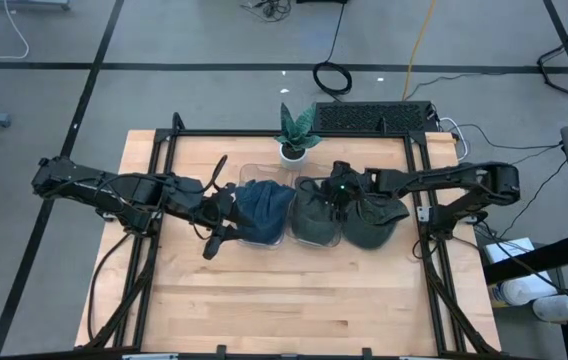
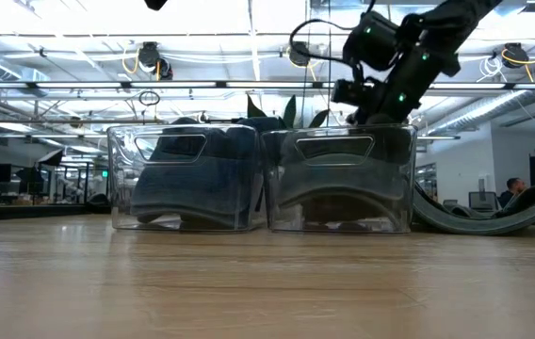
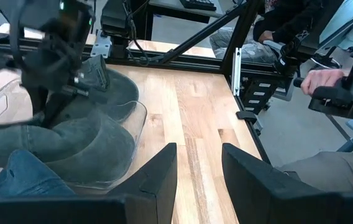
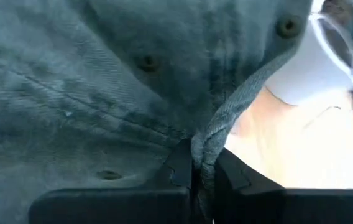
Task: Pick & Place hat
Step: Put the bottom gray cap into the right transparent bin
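Right gripper (image 4: 196, 171): fingers pinched on grey hat (image 4: 102, 81) fabric in right clear bin (image 2: 340, 179). Left gripper (image 3: 198, 177): fingers apart beside blue hat (image 1: 262, 208) in left bin (image 2: 187, 179).

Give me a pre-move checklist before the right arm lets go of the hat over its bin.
1. Right tool shut on a fold of the grey-green hat: ok.
2. Hat over the right clear bin: ok; crown already inside.
3. Hat fully below the rim: cannot tell.
4. Left tool open, holding nothing, beside the blue hat: ok.
5. Second grey-green hat outside the bins, on the table: not ok, still to place.
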### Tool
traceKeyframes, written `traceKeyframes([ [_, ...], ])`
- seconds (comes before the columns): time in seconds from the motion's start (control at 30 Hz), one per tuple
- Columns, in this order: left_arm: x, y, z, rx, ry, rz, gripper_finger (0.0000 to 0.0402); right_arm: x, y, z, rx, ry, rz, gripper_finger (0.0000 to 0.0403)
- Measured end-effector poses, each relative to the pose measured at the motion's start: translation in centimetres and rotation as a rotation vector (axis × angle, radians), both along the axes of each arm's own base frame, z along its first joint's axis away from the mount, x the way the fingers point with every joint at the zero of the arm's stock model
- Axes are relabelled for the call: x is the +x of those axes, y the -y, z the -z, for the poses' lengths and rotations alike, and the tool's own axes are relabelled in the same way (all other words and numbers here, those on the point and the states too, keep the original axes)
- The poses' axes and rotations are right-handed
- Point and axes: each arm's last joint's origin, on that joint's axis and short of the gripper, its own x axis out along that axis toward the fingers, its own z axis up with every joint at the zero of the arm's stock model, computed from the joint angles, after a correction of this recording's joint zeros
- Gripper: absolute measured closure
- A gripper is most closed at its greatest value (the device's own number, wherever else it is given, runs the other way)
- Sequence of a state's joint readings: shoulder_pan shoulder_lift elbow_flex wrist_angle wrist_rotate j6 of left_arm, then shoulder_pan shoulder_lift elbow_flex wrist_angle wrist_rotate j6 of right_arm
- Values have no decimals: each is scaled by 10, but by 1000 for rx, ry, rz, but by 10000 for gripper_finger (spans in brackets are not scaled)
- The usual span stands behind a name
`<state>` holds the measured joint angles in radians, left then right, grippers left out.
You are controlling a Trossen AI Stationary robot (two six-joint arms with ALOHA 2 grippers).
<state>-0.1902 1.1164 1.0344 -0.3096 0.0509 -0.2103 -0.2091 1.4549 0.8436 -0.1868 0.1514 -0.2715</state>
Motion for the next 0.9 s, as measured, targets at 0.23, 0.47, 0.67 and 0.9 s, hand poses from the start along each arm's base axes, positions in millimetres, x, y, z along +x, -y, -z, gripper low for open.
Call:
traceKeyframes([
  [0.23, 0, 0, 0, 1, 0, 0, 270, 4, 1, 13, 8, -46, -37, 381],
  [0.47, 0, 0, 0, -7, -3, -4, 270, -1, 0, 1, -2, -18, -35, 280],
  [0.67, 0, 0, 0, -7, -5, -3, 270, -4, -1, -8, 25, 37, 7, 198],
  [0.9, 0, 0, 0, -13, -7, -5, 270, -3, 0, -17, -35, 84, 9, 138],
])
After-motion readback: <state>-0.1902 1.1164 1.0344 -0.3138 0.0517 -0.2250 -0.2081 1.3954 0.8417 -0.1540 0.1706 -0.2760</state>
